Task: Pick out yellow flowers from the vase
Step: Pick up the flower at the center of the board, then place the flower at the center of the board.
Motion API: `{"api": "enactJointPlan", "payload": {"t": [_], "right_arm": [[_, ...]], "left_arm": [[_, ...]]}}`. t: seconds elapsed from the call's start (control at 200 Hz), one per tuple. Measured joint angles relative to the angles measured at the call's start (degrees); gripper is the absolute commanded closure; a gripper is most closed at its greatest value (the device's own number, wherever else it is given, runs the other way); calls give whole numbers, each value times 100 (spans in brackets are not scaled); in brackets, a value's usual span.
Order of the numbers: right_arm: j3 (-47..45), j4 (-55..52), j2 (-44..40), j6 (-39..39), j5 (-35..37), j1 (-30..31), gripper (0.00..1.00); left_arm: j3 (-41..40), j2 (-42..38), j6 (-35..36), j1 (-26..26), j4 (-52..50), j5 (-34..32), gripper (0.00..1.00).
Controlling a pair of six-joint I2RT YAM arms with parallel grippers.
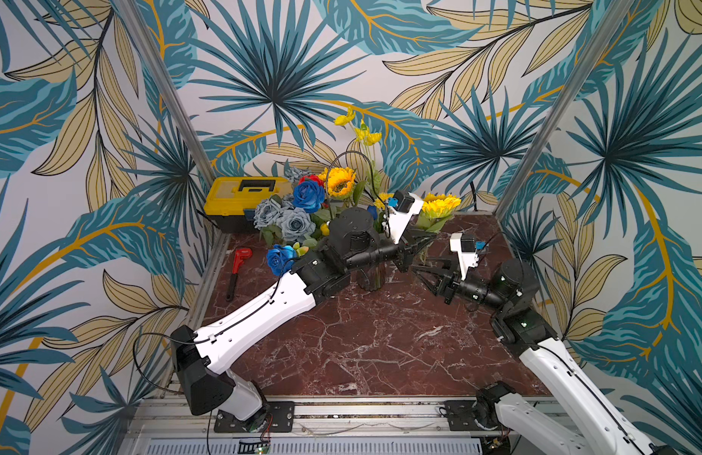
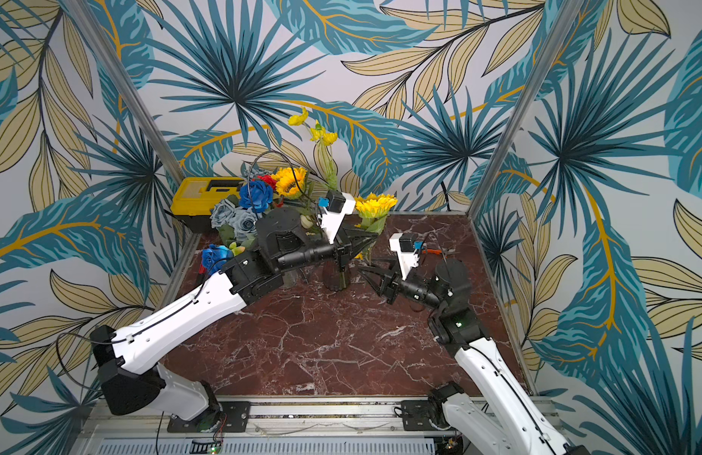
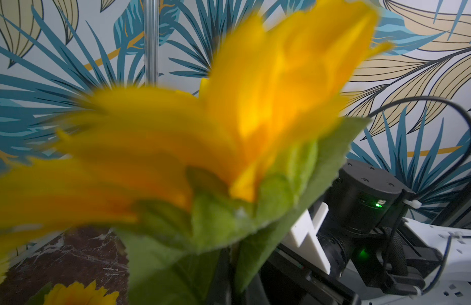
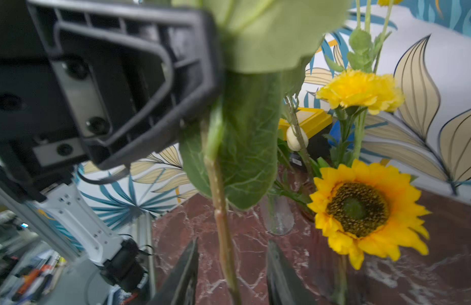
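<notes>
My left gripper is shut on the green stem of a yellow sunflower, held in the air to the right of the vase; its bloom fills the left wrist view. Lower on the same stem, my right gripper stands open, one finger on each side with gaps showing. More yellow flowers stay in the vase: a dark-centred sunflower, a pompom head and tall small blooms. In both top views the right gripper sits just below the left one.
Blue, grey and red roses crowd the vase's left side. A yellow toolbox stands at the back left, with a red wrench on the marble table. Metal frame posts flank the back corners.
</notes>
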Motion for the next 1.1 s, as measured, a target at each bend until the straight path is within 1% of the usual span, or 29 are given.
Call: {"api": "enactJointPlan", "payload": {"t": [0.055, 0.18, 0.195, 0.225, 0.26, 0.27, 0.305, 0.315, 0.335, 0.385, 0.406, 0.421, 0.516, 0.616, 0.731, 0.846, 0.976, 1.051, 1.101], "right_arm": [[11, 9, 24, -61, 4, 7, 87], [15, 39, 24, -81, -28, 52, 93], [17, 46, 24, -90, -31, 61, 95], [17, 48, 24, -96, -39, 63, 98], [20, 50, 24, -94, -44, 63, 100], [20, 50, 24, -101, -44, 63, 100], [20, 55, 22, -98, -39, 66, 100], [22, 57, 22, -101, -37, 66, 100], [24, 57, 17, -96, -31, 66, 100], [24, 55, 11, -98, 11, 61, 100], [24, 57, 4, -96, 28, 61, 100], [24, 55, 0, -98, 52, 61, 100], [24, 35, -55, -98, 214, 61, 100], [24, -28, -170, -101, 540, 61, 100], [20, -57, -299, -116, 966, 61, 100], [20, -157, -321, -166, 1237, 61, 100], [20, -487, -319, -243, 1641, 61, 100], [24, -717, -308, -297, 2009, 61, 100], [33, -890, -282, -326, 2258, 61, 100]], "left_arm": [[-4, 0, 0, 0, -2, -4, 100], [-7, -2, 2, 0, 4, -55, 100], [-7, -2, 2, 2, 7, -55, 98], [-7, -2, 2, 7, 9, -63, 88], [-13, -7, 15, 4, 17, -70, 74], [-15, -7, 9, 4, 20, -79, 69], [-22, -11, 20, 4, 26, -94, 44], [-26, -13, 24, 4, 26, -94, 38], [-28, -22, 39, 4, 28, -101, 30], [-31, -28, 66, 4, 33, -105, 14], [-31, -33, 72, 4, 33, -103, 5], [-31, -35, 76, 4, 33, -94, 0], [-31, -57, 138, 2, 33, -17, 1], [-66, -116, 321, -46, 37, -2, 0], [-295, -339, 678, -229, 39, -76, 1], [-664, -693, 981, -431, 35, -245, 1], [-1274, -1333, 1246, -638, -2, -708, 1], [-1587, -1829, 1307, -678, -68, -1143, 1], [-1805, -2240, 1325, -678, -87, -1547, 1]]}}
